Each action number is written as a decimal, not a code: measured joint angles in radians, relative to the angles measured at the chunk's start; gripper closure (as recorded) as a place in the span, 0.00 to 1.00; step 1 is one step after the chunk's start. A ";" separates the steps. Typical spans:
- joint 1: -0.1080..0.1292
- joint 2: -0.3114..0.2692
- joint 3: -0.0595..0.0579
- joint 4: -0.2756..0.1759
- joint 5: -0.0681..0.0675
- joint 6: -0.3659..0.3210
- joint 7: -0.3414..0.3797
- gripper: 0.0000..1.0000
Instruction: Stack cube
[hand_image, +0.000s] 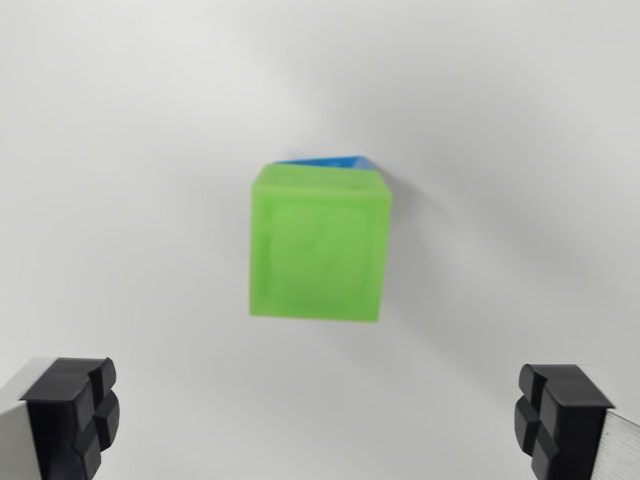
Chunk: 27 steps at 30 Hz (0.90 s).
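At the bottom of the wrist view are the two black fingers of the gripper (318, 420). One finger (72, 412) sits in the wrist view's left corner and the other one is in the wrist view's right corner. They are spread wide apart, and there is nothing between them, only bare table. Each finger has a black bumpy pad at its tip and a shiny grey metal part behind it, at the edge of the picture. Farther up, near the middle, is a green cube (318, 243). It is well apart from both fingers and touches neither one. The green cube looks a bit see-through and bright, and it is a little blurry, so its edges look soft. Behind its top edge a thin strip of a blue cube (325, 161) peeks out. The green cube seems to sit on top of the blue cube, but most of the blue cube is hidden, so I cannot say if they line up neatly. All around them is a plain white table (120, 150), with a soft grey shadow to the right of the cubes.
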 joint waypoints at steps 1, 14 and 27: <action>0.000 -0.008 0.000 0.003 0.002 -0.011 -0.002 0.00; 0.000 -0.091 0.000 0.051 0.021 -0.140 -0.015 0.00; 0.001 -0.148 0.000 0.116 0.032 -0.260 -0.023 0.00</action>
